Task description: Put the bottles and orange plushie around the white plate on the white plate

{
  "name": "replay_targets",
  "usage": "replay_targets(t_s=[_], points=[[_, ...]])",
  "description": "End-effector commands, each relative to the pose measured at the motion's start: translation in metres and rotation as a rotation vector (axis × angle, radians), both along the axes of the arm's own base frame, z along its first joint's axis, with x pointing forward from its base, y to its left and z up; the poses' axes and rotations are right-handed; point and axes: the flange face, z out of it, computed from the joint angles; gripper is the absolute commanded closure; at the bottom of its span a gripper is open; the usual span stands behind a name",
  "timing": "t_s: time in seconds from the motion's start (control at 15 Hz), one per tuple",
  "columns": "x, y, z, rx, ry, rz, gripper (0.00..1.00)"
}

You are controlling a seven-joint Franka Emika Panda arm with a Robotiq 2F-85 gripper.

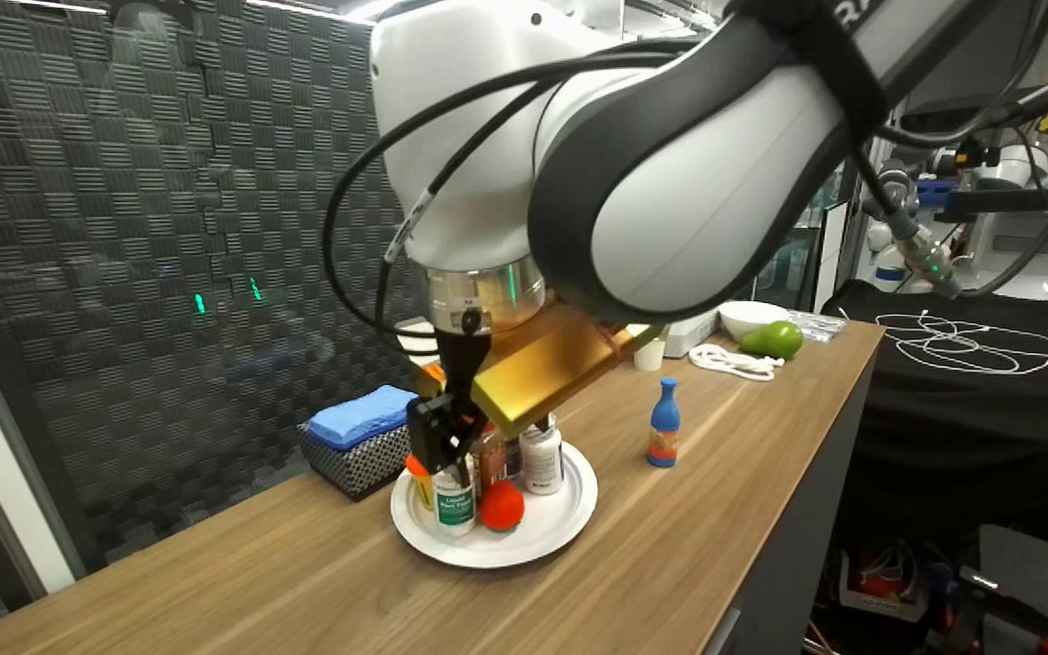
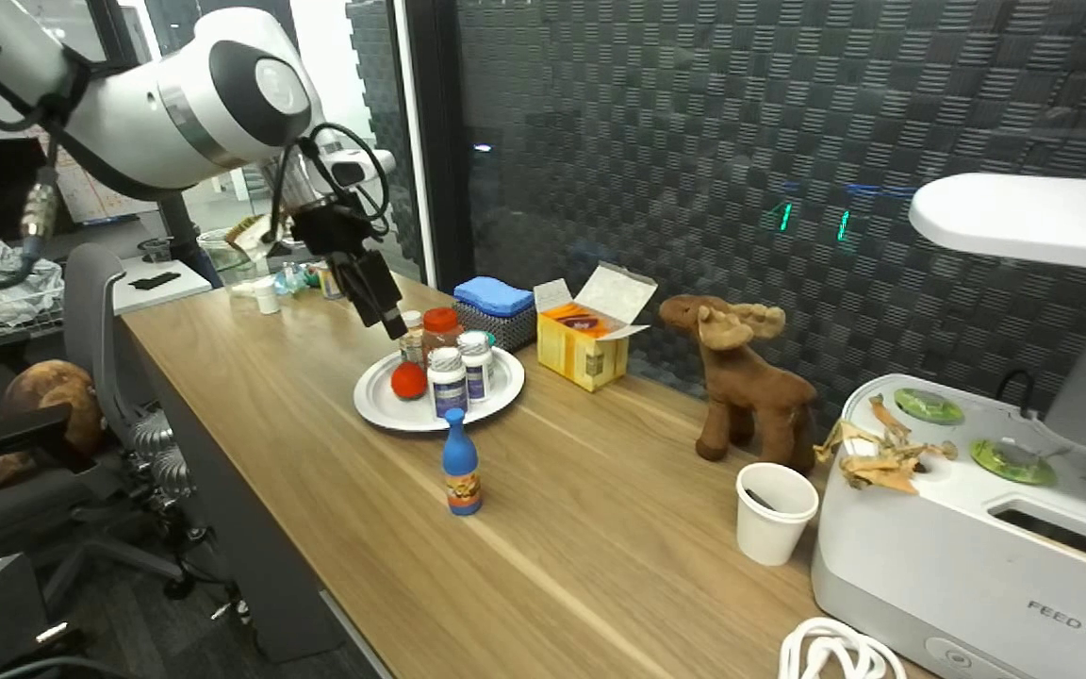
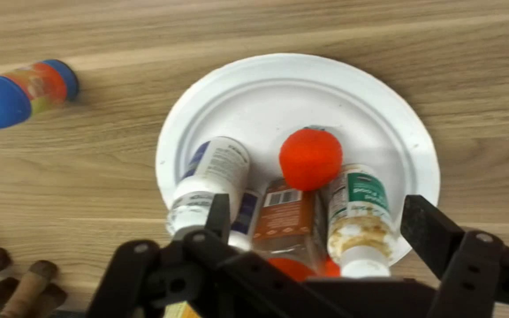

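Note:
The white plate (image 1: 559, 535) lies on the wooden counter and shows in all views. On it stand a white bottle with a green label (image 3: 360, 207), a brown bottle with a red cap (image 2: 441, 332) and white bottles with purple labels (image 2: 449, 382) (image 3: 219, 165). The orange plushie (image 3: 311, 159), a round ball, sits among them on the plate. A blue bottle (image 2: 461, 467) stands upright on the counter, apart from the plate; the wrist view shows it too (image 3: 38, 95). My gripper (image 3: 319, 216) is open and empty above the plate, its fingers either side of the bottles. A yellow bottle with an orange cap (image 1: 421, 482) is partly hidden.
A patterned box with a blue cloth (image 2: 494, 296), a yellow open box (image 2: 584, 354) and a brown toy moose (image 2: 750, 387) stand along the back wall. A paper cup (image 2: 775, 514), a white planter (image 2: 967, 566) and a white cord (image 1: 735, 362) are farther along. A green pear (image 1: 774, 340) lies by a white bowl (image 1: 753, 317).

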Motion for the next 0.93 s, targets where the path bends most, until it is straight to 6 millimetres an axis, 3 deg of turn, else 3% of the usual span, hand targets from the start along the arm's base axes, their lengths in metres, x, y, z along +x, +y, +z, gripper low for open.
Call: replay_targets(t_s=[0.0, 0.47, 0.87], points=[[-0.018, -0.043, 0.033, 0.014, -0.036, -0.117, 0.0], [-0.028, -0.115, 0.03, 0.104, 0.015, -0.231, 0.0], [-0.055, -0.13, 0.03, 0.089, -0.002, -0.289, 0.0]])
